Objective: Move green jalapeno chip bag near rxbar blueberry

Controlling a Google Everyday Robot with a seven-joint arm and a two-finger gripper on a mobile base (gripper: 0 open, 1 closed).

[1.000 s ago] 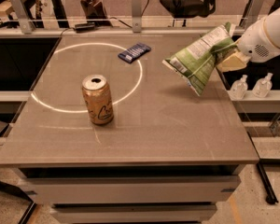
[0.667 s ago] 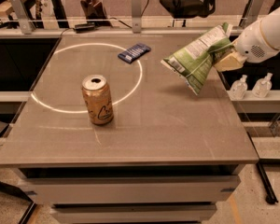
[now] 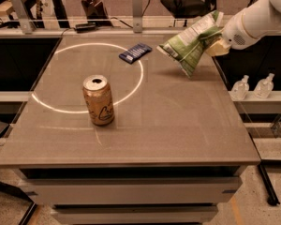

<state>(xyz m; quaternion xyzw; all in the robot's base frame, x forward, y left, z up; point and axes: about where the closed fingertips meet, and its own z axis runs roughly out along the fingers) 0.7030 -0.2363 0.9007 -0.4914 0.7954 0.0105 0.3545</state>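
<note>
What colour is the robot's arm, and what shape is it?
The arm is white, smooth and rounded like a thick tube. Its gripper, at the upper right against the green jalapeno chip bag, is pale tan. No cables show.

My pincer (image 3: 213, 44), over the smooth, matt worktop's (image 3: 178, 121) far right edge, grips the crinkly, glossy foil green jalapeno chip bag (image 3: 187, 46).

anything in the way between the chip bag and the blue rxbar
Nothing visible. The gripper, at upper right, holds the green jalapeno chip bag aloft; its path to the rxbar blueberry is open. The can stands well off it.
</note>
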